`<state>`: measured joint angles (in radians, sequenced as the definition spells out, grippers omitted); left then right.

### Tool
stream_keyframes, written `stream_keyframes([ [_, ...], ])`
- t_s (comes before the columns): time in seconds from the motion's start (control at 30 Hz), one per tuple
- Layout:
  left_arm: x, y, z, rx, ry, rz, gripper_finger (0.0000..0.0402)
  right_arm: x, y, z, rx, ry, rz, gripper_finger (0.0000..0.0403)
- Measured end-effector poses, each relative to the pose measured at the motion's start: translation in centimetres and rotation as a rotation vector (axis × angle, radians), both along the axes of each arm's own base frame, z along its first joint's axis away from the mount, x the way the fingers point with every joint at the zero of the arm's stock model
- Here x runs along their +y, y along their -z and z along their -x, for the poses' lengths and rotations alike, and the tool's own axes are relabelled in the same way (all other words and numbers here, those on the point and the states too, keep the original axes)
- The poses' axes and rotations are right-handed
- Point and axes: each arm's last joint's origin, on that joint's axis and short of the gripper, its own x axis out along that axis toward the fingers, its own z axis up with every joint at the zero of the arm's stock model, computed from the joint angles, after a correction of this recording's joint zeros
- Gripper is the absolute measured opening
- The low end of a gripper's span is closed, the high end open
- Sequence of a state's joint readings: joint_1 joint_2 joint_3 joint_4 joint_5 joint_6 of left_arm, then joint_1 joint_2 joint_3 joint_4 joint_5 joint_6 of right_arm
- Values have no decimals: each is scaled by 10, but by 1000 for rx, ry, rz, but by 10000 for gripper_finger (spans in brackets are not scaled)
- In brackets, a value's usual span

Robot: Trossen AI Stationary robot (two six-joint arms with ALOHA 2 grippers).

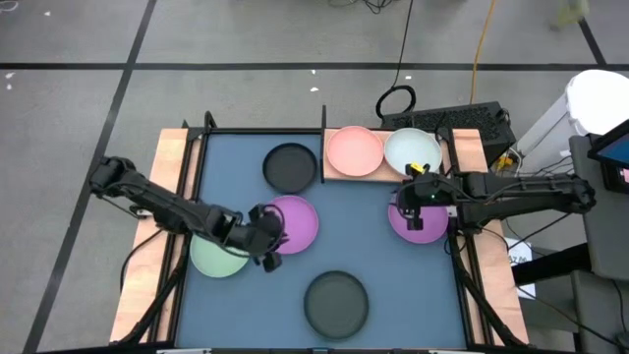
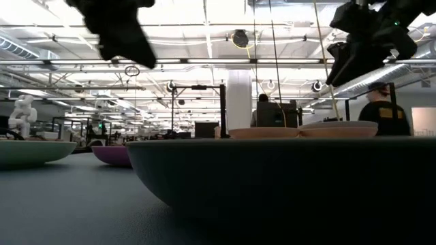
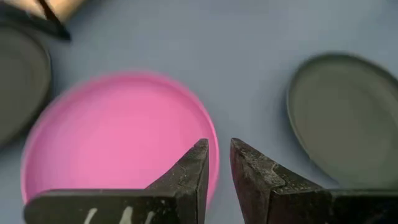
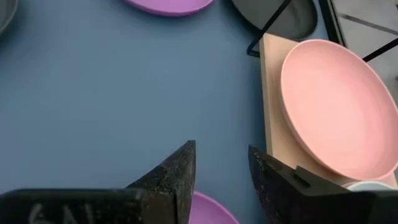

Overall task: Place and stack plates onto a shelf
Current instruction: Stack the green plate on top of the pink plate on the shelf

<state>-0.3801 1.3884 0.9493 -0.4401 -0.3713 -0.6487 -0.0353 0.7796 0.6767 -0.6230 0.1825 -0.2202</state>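
Note:
The wooden shelf (image 1: 334, 172) lies at the mat's far edge and carries a pink plate (image 1: 354, 150) and a pale blue-white plate (image 1: 411, 149) side by side. On the blue mat lie two purple plates (image 1: 295, 221) (image 1: 421, 221), a green plate (image 1: 214, 256) and two black plates (image 1: 290, 167) (image 1: 336, 302). My left gripper (image 1: 267, 238) (image 3: 219, 149) hovers above the middle purple plate's (image 3: 118, 137) left rim, its fingers a narrow gap apart. My right gripper (image 1: 418, 192) (image 4: 221, 158) hangs open above the right purple plate (image 4: 211, 211), near the shelf (image 4: 273, 112). Both are raised off the table in the low view (image 2: 119, 34) (image 2: 368, 41).
A black metal frame (image 1: 197, 197) borders the mat on the left, right and far sides, with wooden side strips (image 1: 167, 167) outside it. Bare mat (image 1: 364, 226) lies between the two purple plates. People (image 2: 381, 109) stand in the room beyond the table.

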Motion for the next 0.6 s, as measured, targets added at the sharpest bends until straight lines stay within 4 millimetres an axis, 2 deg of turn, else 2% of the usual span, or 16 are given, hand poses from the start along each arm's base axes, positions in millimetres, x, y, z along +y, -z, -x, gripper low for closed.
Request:
stream_keyframes([
  [0.3, -36, 11, 34, 161, -74, 129, 72, 1, 2, 6, -14, -7, 1, 129],
  [0.6, -67, 16, 67, 285, 2, 143, 72, 1, 2, 7, -17, -7, 1, 130],
])
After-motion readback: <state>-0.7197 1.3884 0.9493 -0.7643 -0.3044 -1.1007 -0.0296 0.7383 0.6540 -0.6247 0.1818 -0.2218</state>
